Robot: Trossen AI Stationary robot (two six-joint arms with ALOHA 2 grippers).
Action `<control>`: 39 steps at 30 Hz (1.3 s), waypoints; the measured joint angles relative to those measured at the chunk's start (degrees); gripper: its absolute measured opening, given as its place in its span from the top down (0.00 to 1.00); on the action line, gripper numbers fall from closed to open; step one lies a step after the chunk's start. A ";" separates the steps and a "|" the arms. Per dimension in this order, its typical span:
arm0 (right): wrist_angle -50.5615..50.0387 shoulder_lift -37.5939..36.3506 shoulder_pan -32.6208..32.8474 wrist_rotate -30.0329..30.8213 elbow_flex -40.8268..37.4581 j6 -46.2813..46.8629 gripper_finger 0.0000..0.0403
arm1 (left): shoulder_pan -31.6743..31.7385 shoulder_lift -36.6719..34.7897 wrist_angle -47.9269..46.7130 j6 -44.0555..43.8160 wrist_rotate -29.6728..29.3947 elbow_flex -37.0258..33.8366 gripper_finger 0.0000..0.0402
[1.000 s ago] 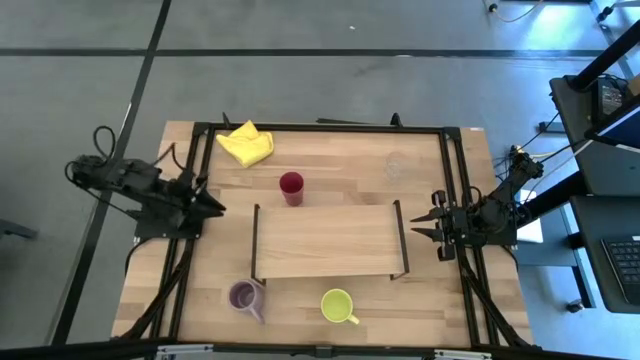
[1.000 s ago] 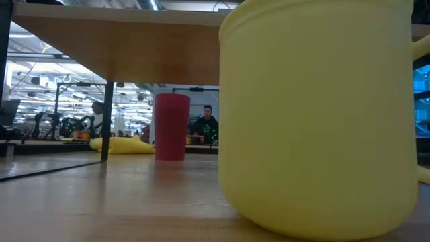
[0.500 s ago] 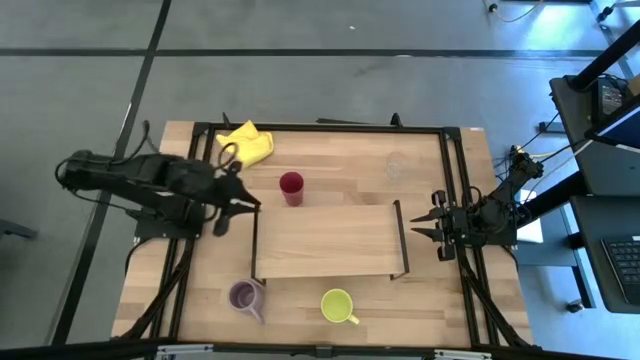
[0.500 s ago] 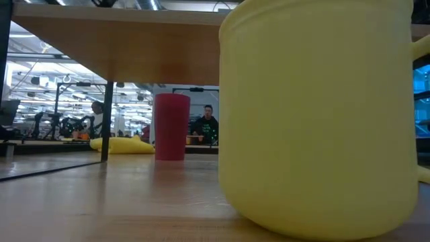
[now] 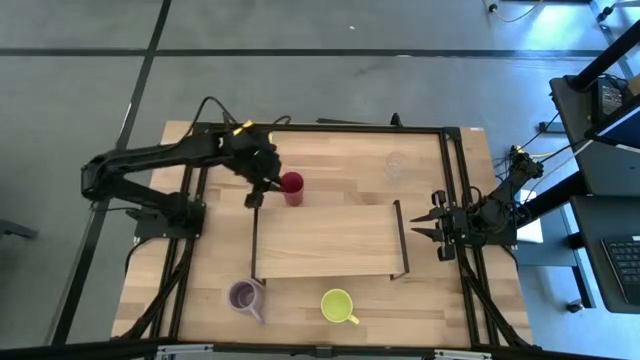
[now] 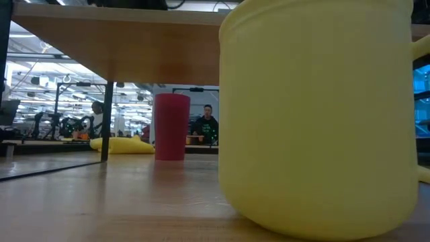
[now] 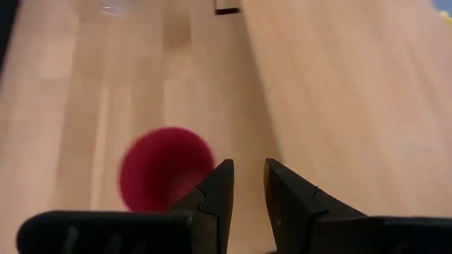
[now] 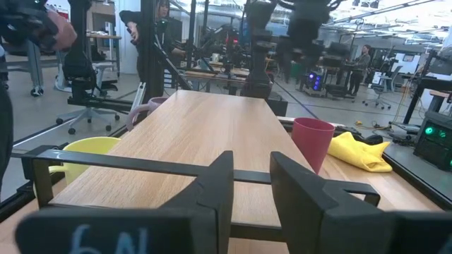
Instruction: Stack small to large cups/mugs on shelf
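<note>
The red handleless cup (image 5: 291,187) stands upright on the table behind the shelf (image 5: 325,240), and shows in the low view (image 6: 171,126). My left gripper (image 5: 268,186) hovers just left of the cup's rim (image 7: 166,169), pointing down, with only a narrow slit between its fingers (image 7: 248,173). It holds nothing. The clear glass (image 5: 396,163) stands at the far right. The purple mug (image 5: 244,296) and the yellow-green mug (image 5: 338,305) stand in front of the shelf. My right gripper (image 5: 425,222) waits at the shelf's right end, partly open and empty.
A yellow cloth (image 5: 246,143) lies at the far left, behind my left arm. The shelf's black end frames (image 5: 402,240) stand at both its short ends. The yellow-green mug (image 6: 322,114) fills most of the low view. People show in the room beyond the table.
My left arm has swung out from the table's left edge toward the right and the far edge. Its gripper now stands beside the red cup. The cups and the shelf have stayed where they were.
</note>
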 joint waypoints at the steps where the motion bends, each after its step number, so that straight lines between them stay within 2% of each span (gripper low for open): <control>1: 0.00 0.00 0.01 -0.01 -0.01 0.01 0.76 | 0.52 1.01 -0.05 0.77 -0.97 1.14 0.82; 8: 0.00 0.00 0.01 -0.01 -0.01 0.00 0.76 | 1.42 4.95 -6.65 8.19 -5.24 7.70 0.82; 11: 0.00 0.00 0.01 -0.01 0.00 0.01 0.76 | 0.85 5.93 -7.95 12.53 -6.94 7.79 0.82; 21: 0.00 0.00 0.01 -0.02 -0.01 0.00 0.76 | -2.02 8.38 -12.03 15.20 -9.90 7.84 0.82; 26: 0.00 0.00 0.00 0.00 0.00 0.00 0.76 | -3.79 8.69 -15.53 17.99 -13.95 7.77 0.82; 31: 0.00 0.00 0.00 0.00 -0.01 0.00 0.76 | -4.83 8.65 -14.16 20.20 -17.44 7.30 0.82; 34: 0.00 0.00 0.01 0.00 -0.01 0.00 0.76 | -5.71 8.63 -11.85 18.32 -22.07 7.31 0.82; 39: 0.00 0.00 0.01 0.00 -0.01 0.00 0.76 | -7.43 8.38 -10.61 7.51 -32.25 7.31 0.82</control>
